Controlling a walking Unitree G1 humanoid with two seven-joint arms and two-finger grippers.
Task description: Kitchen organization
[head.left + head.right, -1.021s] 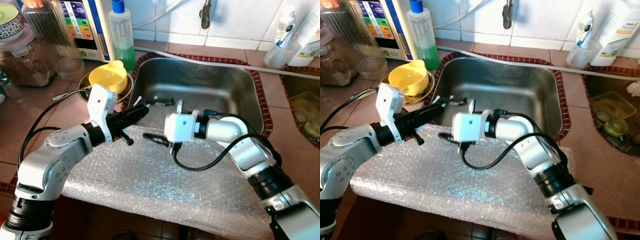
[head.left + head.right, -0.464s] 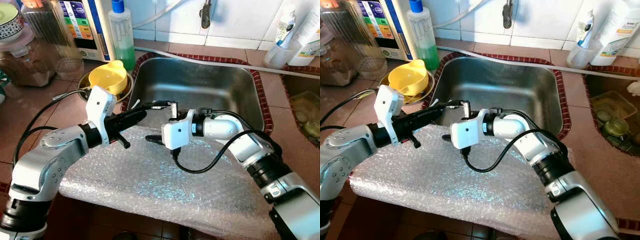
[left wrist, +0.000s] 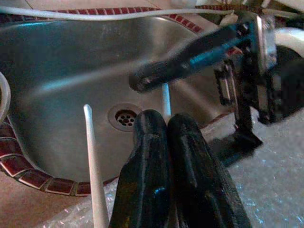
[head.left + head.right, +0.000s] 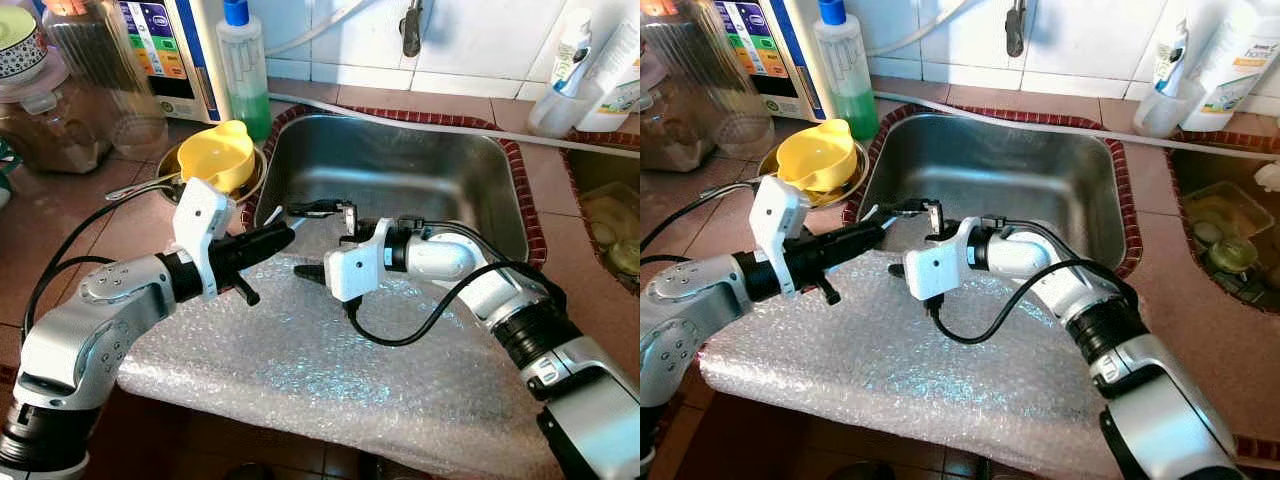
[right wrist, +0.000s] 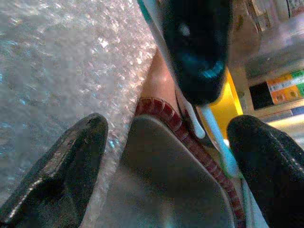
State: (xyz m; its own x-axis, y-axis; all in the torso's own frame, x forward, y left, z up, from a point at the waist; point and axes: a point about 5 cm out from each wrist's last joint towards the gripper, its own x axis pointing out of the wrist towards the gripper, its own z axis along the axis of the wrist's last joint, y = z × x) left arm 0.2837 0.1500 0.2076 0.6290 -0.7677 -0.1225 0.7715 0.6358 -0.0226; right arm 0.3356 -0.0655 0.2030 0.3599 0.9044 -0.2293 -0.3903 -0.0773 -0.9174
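- Nearest the robot: sheet of bubble wrap (image 4: 330, 365) draped over the front edge of the tiled worktop (image 4: 70, 215), far edge reaching the sink (image 4: 400, 175) rim.
- Left claw (image 4: 285, 232) over the wrap's far left corner, by the sink's front-left rim. Fingers (image 3: 164, 156) pressed together, clenched. A thin white plastic piece (image 4: 270, 210) pokes out around the tips; left wrist view shows white prongs beside and between the fingers, but can't tell if it's actually gripped.
- Right claw (image 4: 315, 240) points toward the left claw, tips just beside it at the sink's front edge. Fingers (image 5: 71, 156) spread wide, released, nothing gripped.
- Right wrist view: the left claw's tip and the white piece sit in the gap between the right fingers, above the red tile border.
- Sink: stainless, drain visible in left wrist view.
- Left of sink: yellow cup (image 4: 220, 152) sitting in a metal bowl (image 4: 175, 165).
- Further back: green soap bottle (image 4: 243, 70), glass jars (image 4: 85, 80) at far left, tap (image 4: 410, 28) on the tiled wall.
- Far right: white bottles (image 4: 590, 65) and a second basin (image 4: 605, 215).
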